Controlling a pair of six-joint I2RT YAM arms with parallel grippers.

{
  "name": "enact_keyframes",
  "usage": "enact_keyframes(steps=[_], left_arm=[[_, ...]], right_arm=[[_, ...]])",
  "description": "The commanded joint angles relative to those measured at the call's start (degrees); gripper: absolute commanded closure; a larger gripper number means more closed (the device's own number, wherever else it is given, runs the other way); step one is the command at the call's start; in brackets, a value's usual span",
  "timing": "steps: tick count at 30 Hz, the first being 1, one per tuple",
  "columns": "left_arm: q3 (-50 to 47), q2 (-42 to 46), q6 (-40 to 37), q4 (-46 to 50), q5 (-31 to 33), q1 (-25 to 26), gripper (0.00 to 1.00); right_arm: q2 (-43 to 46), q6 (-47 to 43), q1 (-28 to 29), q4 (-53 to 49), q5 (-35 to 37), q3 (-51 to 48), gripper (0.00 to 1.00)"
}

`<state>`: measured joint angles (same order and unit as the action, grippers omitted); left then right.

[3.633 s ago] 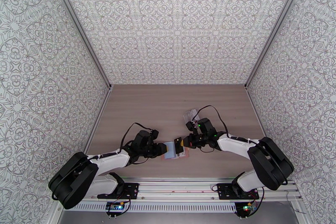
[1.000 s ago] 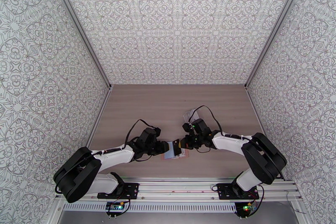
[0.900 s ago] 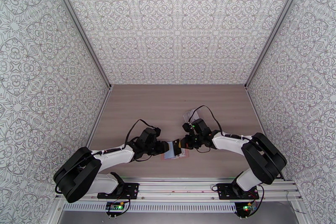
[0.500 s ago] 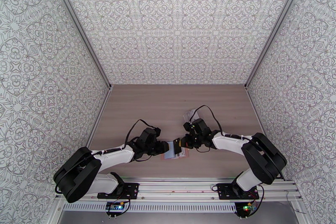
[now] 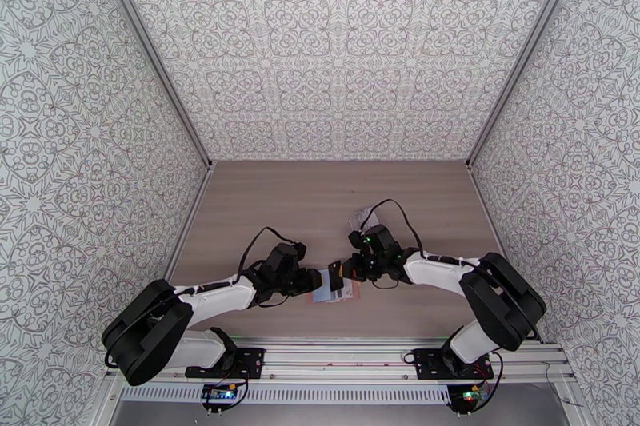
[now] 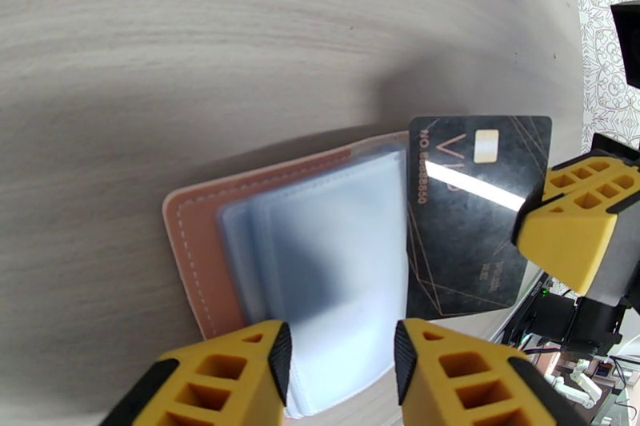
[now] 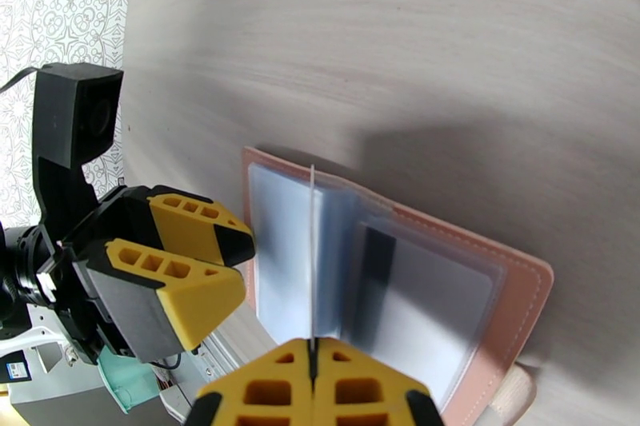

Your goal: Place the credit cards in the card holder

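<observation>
Left wrist — right pincer (image 6: 560,220) clamped on black credit card (image 6: 472,220) — at card holder (image 6: 200,260) edge

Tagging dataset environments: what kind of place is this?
Likely a lab robot cell for data collection, not a home: patterned walls enclose a wood-grain table on three sides, and the left arm and right arm are bolted to an aluminium rail.

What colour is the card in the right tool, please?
Black card with gold lines; left wrist view shows it best.
</observation>
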<state>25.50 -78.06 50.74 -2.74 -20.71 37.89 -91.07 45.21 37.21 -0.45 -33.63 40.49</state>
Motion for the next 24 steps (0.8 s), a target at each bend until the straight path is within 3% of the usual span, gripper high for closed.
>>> enact_keyframes(steps=[1, 24], left_arm=[[-0.75, -0.42, -0.83, 1.69, 1.20, 0.59, 0.57], [-0.88, -0.42, -0.77, 1.63, 1.29, 0.78, 0.57]], right_arm=[[-0.96, 0.44, 0.80, 0.97, 0.40, -0.93, 1.00], [2.29, 4.12, 0.80, 2.04, 2.62, -4.29, 1.00]])
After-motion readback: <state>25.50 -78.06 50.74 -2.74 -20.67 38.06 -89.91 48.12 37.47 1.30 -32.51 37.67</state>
